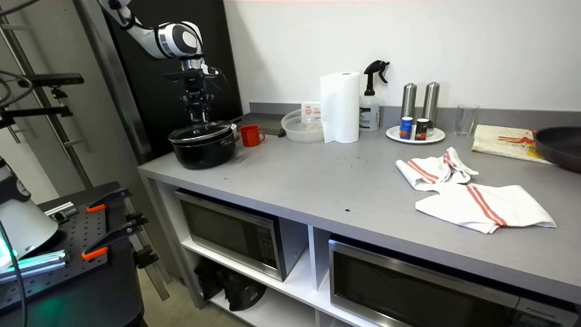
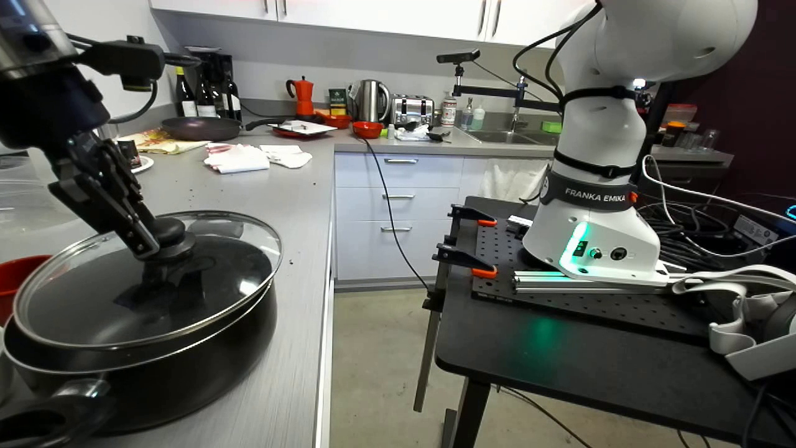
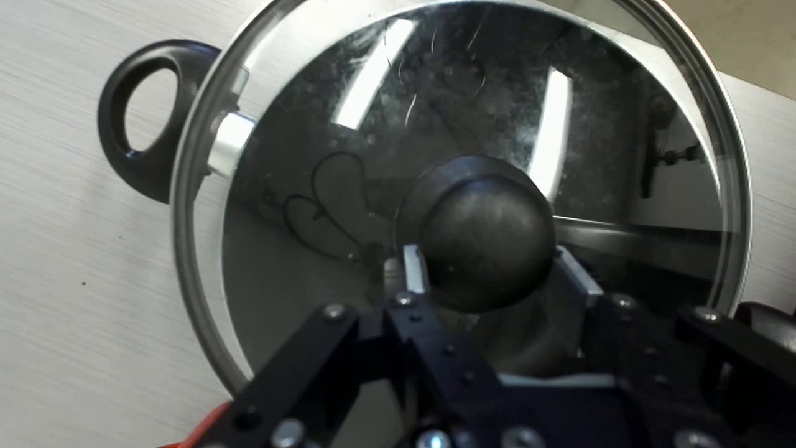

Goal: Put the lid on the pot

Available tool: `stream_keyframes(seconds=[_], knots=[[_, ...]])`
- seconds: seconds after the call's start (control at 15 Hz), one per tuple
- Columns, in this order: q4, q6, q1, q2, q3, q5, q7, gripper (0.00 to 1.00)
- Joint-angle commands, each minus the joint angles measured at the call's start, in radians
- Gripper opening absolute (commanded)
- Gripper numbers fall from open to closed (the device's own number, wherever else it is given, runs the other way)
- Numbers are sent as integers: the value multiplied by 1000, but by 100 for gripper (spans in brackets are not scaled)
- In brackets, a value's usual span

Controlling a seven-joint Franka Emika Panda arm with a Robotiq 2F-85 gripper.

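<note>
The black pot [image 1: 204, 155] stands near the counter's end, and its side shows in an exterior view [image 2: 205, 367]. The clear-glass lid [image 2: 211, 280] is over the pot, slightly tilted, its rim a little above and offset from the pot's rim. In an exterior view the lid [image 1: 199, 132] looks nearly level. My gripper [image 3: 488, 264] has its fingers on both sides of the lid's dark knob, appearing to grip it. In the wrist view the lid [image 3: 460, 112] covers the pot, and a pot handle [image 3: 115, 118] sticks out on the left. Whether the rims touch anywhere is unclear.
A red cup [image 1: 250, 135] stands right beside the pot. A clear plastic bowl [image 1: 302, 127], a paper towel roll [image 1: 340, 107] and a plate with shakers [image 1: 416, 134] stand toward the wall. Folded towels [image 1: 481, 204] lie farther along the counter [image 1: 290, 181].
</note>
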Motion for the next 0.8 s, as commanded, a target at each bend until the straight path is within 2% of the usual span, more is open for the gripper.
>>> stream_keyframes(seconds=[0.0,0.73], knots=[[58,-38,15,25,5,-21,-20,23],[88,-36,22,44,7,-16,-37,23]])
